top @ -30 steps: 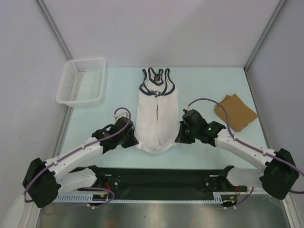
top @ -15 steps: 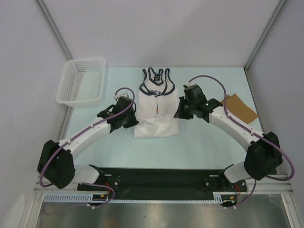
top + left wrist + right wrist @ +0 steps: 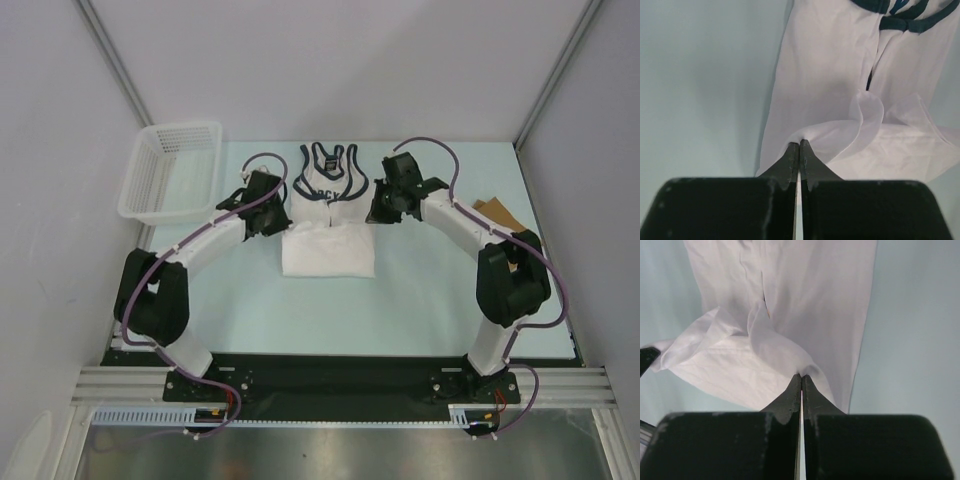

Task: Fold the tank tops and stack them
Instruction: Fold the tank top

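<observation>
The white tank top with navy trim lies mid-table, its lower half doubled up toward the straps. My left gripper is shut on the left corner of the lifted hem. The left wrist view shows the fingertips pinching a peak of white cloth. At the right hem corner my right gripper is shut in the same way, its tips biting the white fabric. The tan-brown tank top lies at the right, partly hidden behind the right arm.
A white lattice basket stands at the back left corner. Metal frame posts and grey walls close in the table at both sides. The two arms arch out from the near edge, left and right of the white top.
Both grippers have carried the white top's bottom hem from near the front edge back toward the straps. The top now lies folded over on itself.
</observation>
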Tool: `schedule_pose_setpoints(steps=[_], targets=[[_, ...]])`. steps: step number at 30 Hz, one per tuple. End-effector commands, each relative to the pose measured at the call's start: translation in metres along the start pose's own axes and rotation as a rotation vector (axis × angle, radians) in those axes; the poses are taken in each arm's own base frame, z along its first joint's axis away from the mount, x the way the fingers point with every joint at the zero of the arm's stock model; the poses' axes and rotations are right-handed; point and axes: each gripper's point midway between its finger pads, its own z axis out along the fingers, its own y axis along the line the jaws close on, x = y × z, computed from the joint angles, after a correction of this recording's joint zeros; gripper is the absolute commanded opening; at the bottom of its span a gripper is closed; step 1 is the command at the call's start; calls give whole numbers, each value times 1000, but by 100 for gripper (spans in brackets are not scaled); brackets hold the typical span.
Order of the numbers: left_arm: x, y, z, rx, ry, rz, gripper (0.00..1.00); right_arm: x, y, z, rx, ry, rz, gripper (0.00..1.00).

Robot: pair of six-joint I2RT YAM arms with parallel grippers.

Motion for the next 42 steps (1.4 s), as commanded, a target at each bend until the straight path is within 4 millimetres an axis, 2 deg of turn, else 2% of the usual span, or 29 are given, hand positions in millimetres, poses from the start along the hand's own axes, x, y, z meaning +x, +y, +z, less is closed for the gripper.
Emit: schedule_pose_setpoints(steps=[1,7,16,24,28,30,31,32,33,34,35,36,37,38,39,40,41,42], targets=[[-40,-24,-2,61,-92,17,0,-31,12,-2,-45,-66,-18,0],[-50,-30,2,74,-106,24,0,-44,5,-2,-47,-87,-5,0],[-67,-29,13,66,-125,16,0,-62,6,-2,-65,-108,-5,0],[-74,-29,52,65,-112,17,0,-78,-5,20,-54,-102,36,0],[-80,-35,68,81,-104,20,2,-79,-14,38,-24,-93,51,5],[-77,-31,81,66,-81,26,17,-84,-18,46,-10,-103,55,18],[-80,-34,82,76,-75,27,26,-84,-23,49,8,-105,60,34],[-79,-31,87,69,-65,31,39,-82,-29,54,32,-96,64,37],[-81,-31,86,65,-68,33,47,-82,-33,54,41,-97,71,40],[-80,-29,86,62,-66,38,57,-80,-35,53,47,-95,74,53],[-84,-29,78,64,-82,38,71,-86,-33,43,40,-131,69,59],[-86,-28,73,63,-95,45,77,-73,-39,44,51,-113,69,63],[-79,-21,71,47,-91,48,83,-70,-41,39,46,-118,62,66],[-85,-22,57,60,-117,47,84,-74,-34,26,15,-151,53,66],[-77,-16,53,55,-110,53,84,-55,-44,27,24,-119,59,65],[-74,-14,48,57,-110,53,84,-51,-45,22,8,-118,59,64],[-71,-11,43,59,-109,53,85,-46,-38,19,-42,-115,45,62],[-71,-15,28,85,-120,52,85,-41,-35,7,-66,-120,38,59]])
